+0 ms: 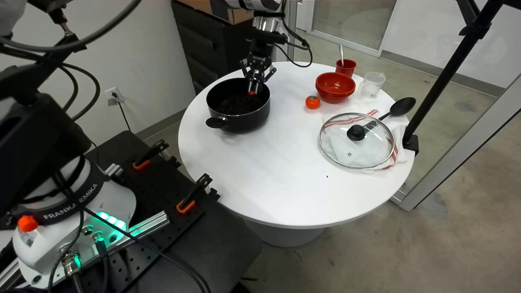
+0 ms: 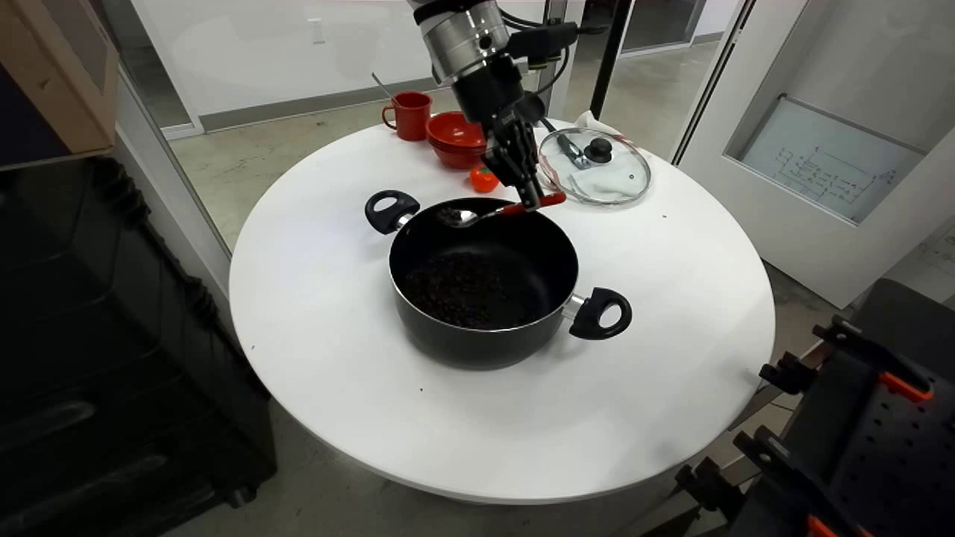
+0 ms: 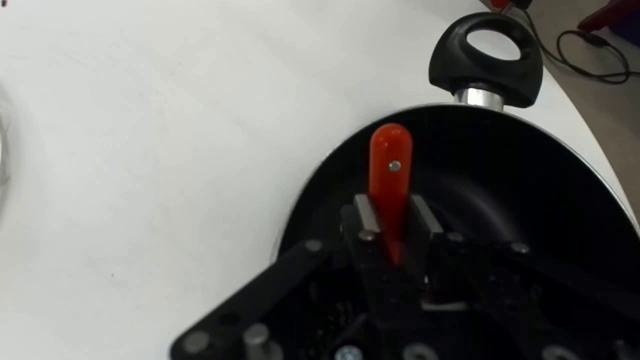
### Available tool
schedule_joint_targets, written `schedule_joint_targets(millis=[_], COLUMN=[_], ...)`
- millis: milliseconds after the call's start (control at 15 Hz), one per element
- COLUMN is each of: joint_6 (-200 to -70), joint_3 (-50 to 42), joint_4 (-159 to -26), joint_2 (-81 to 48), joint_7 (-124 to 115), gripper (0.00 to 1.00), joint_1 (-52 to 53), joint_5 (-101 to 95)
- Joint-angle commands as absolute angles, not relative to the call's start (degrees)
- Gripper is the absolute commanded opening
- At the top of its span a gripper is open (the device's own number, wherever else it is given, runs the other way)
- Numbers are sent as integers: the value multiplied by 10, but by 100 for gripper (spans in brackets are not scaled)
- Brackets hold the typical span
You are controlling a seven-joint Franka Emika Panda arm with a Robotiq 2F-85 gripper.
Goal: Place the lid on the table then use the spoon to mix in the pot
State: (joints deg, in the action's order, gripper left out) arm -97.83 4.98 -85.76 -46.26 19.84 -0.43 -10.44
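The black pot (image 1: pixel 248 123) (image 2: pixel 481 347) stands on the white round table (image 1: pixel 285 183) (image 2: pixel 671 365) with small dark pieces in its bottom. My gripper (image 2: pixel 531 198) is shut on the red handle of the spoon (image 2: pixel 552 199) over the pot's far rim. The spoon's metal bowl hangs inside the pot near its inner wall, above the dark pieces. In the wrist view the handle (image 3: pixel 390 155) stands between the fingers (image 3: pixel 397 215), and the spoon's bowl is hidden. The glass lid (image 1: pixel 357 146) (image 2: pixel 612 175) lies knob up on the table over a cloth, apart from the pot.
A striped cloth (image 1: pixel 397 156) and a large black utensil (image 1: pixel 402 106) lie partly under the lid. Red bowls (image 1: pixel 335 84), a tomato (image 1: pixel 312 102), a red mug (image 2: pixel 412 115) and a clear cup (image 1: pixel 372 84) stand nearby. A black pole (image 1: pixel 443 81) rises at the table's edge.
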Motion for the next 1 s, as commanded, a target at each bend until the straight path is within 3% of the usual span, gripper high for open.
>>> schedule_joint_targets(millis=[0,933], joint_6=[-1016,-1011], joint_3=[35,30], joint_4=[-927,-1005], joint_2=[-418,-304], joint_7=[216,241], gripper=[5,5], joint_1=[-14,-40], joint_5=[-122,-109])
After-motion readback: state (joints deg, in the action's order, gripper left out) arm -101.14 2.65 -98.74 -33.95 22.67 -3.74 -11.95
